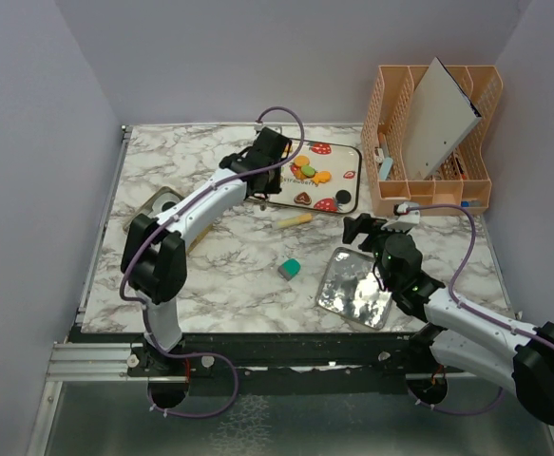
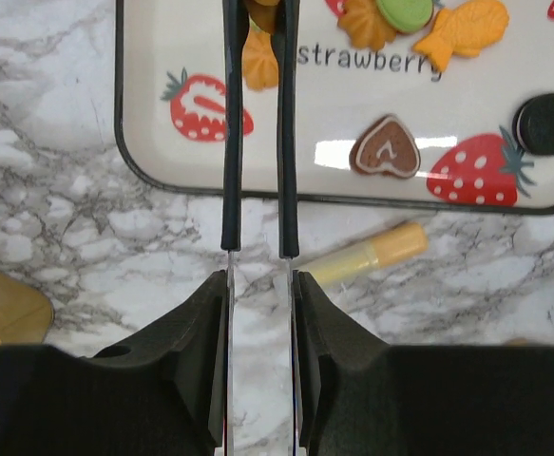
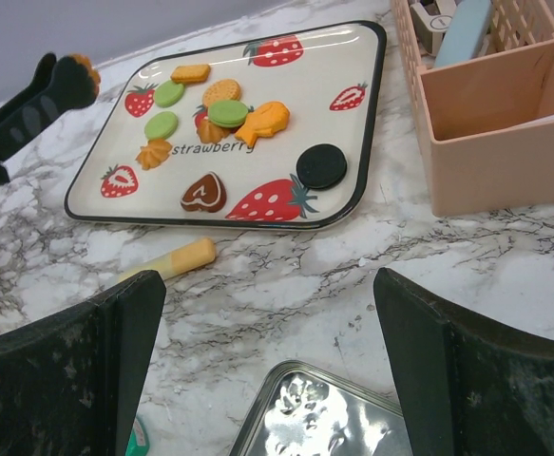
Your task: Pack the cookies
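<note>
Left gripper point(image 2: 259, 24) is doing the work here. Its long thin jaws are pinching almost shut, and the right wrist view is showing an orange cookie point(image 3: 85, 65) nipped at their very tips, by the left edge of the strawberry tray point(image 3: 329, 119). The rest of the cookies point(image 3: 227, 112) are sitting on that tray at the far middle of the table point(image 1: 219, 256): greens, oranges, a brown heart point(image 3: 203, 193) and a black round one point(image 3: 321, 166).

Right gripper point(image 3: 267, 285) is hanging with jaws spread wide and nothing between them, over the far edge of the shiny tin point(image 1: 353, 285).

Now the bit that matters: the tin is lying nearer the arms' bases and off to the right of the left jaws, past the tray's near rim, with a yellow stick point(image 3: 177, 258) in between. But I'm reading the carry as heading near-left. The left arm is loaded, the right arm is closer to the tin — and it's crowding that spot.
</note>
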Tool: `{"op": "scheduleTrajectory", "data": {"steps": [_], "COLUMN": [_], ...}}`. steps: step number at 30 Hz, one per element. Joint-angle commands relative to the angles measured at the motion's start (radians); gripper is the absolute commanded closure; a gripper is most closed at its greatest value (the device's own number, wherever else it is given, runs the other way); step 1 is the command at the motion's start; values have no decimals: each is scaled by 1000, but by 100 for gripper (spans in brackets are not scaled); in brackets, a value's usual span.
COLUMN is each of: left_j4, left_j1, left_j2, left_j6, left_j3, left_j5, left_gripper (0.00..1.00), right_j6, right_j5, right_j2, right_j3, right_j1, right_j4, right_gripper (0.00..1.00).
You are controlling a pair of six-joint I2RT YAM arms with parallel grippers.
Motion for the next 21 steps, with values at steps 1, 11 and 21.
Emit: {"op": "scheduleTrajectory", "data": {"steps": [1,11,21], "left_j4": [2,-52,-118], "left_j1": [2,32,192], "left_j2": [-152,-486,-751], "left_j6": [-42,-143,-265], "left_j3": [-136,-398,-610], "left_j5": [68,8,100], "left_gripper": [100,100,100], "right_j6": [7,7,11], "right_j5": [16,10,3], "right_j2": [-16,-25,-28], "right_j3": [-10,-12,-12], "right_j1": [-4,-4,-4], "right_j4": [12,12,14], "right_gripper": [0,0,0]}}
